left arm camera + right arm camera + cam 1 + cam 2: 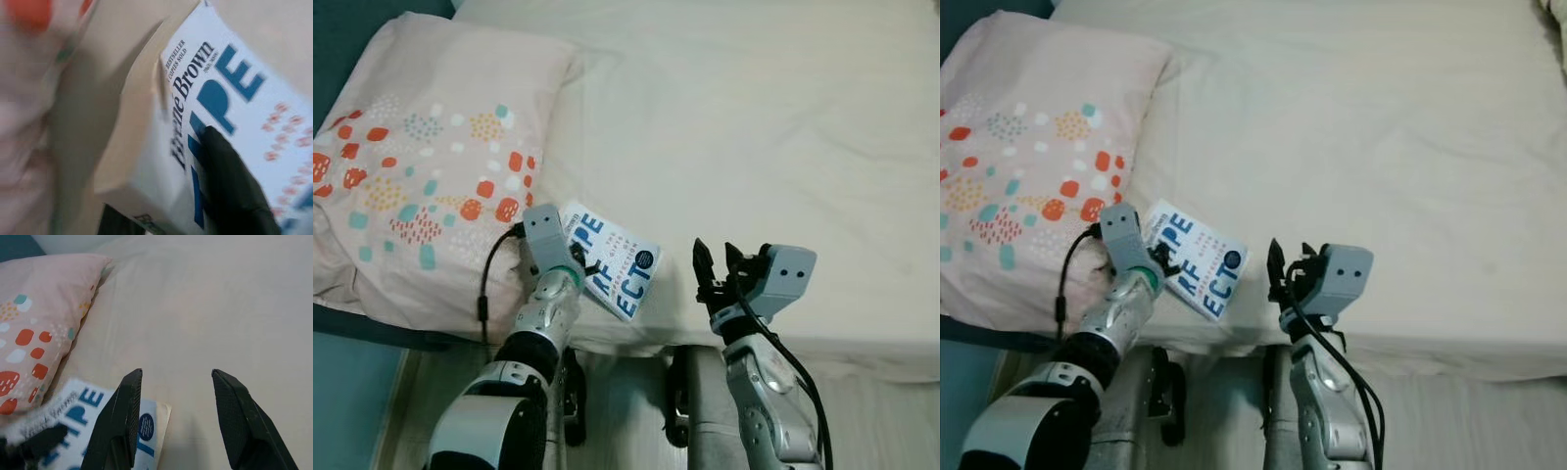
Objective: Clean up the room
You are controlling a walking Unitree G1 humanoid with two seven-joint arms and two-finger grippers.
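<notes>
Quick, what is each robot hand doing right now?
Left tool: shut on the white and blue book at the bed's edge.
Right tool: open, holding nothing, above the bed.

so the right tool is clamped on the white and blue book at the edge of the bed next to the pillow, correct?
Not quite: it is the left tool that is clamped on the white and blue book, as the left eye view shows. The right tool hangs open beside it, holding nothing. The rest stands: the book lies at the edge of the bed next to the pillow.
</notes>
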